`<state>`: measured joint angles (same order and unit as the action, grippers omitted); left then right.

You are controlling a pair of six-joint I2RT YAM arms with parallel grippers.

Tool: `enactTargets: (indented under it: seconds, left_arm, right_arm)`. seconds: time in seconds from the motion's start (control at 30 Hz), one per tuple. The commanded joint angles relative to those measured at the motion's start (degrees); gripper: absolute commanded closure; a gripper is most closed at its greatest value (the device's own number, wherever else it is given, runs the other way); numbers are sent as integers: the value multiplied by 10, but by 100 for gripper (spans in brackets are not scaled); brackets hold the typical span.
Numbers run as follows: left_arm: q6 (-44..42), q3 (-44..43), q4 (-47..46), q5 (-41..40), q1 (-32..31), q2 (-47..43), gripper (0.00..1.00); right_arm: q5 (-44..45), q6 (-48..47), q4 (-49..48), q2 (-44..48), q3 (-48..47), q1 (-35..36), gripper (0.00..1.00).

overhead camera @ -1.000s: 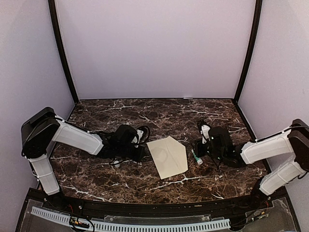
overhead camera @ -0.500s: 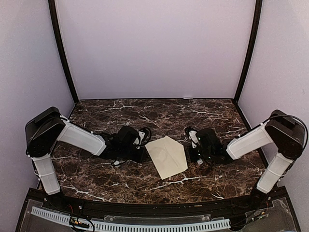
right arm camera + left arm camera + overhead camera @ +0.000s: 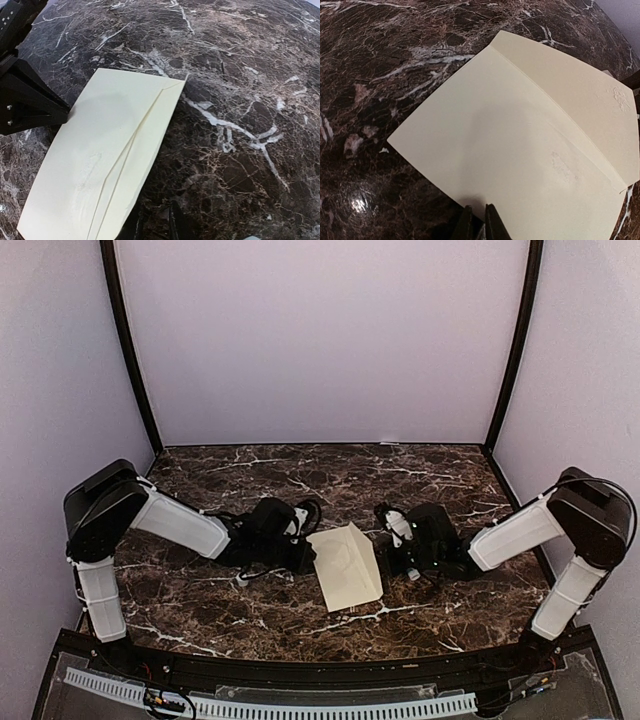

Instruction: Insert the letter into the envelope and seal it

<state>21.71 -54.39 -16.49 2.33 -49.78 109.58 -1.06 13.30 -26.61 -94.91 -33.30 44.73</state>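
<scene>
The pale cream envelope [image 3: 348, 565] lies flat on the dark marble table [image 3: 250, 475], between the two arms. Its flap [image 3: 580, 90] is folded along the crease on the right side and stands slightly raised. My left gripper [image 3: 305, 558] is at the envelope's [image 3: 520, 150] left edge. In the left wrist view that gripper [image 3: 479, 221] is shut on the edge. My right gripper [image 3: 390, 556] sits low at the flap side. In the right wrist view this gripper [image 3: 155, 222] has its jaws close together over bare marble, just beside the envelope [image 3: 100, 150]. The letter is hidden.
Purple walls with black corner posts [image 3: 130, 350] enclose the table on three sides. The left gripper's black body [image 3: 25, 100] shows beyond the envelope in the right wrist view. A perforated white rail [image 3: 270, 706] runs along the near edge.
The right gripper has moved left to the envelope and narrowed its jaws. The flap, which lay spread to the right, has lifted partway. The left gripper has shifted slightly right.
</scene>
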Motion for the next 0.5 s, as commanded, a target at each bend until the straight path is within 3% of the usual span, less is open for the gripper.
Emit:
enactTargets:
  seconds: [0.0, 0.47]
  left_arm:
    - [2, -9, 9, 3, -4, 13, 90]
    - [3, -19, 5, 7, -4, 29, 90]
  right_arm:
    - [-66, -3, -50, -25, 5, -2, 84]
    - [-124, 17, -100, -92, -21, 17, 84]
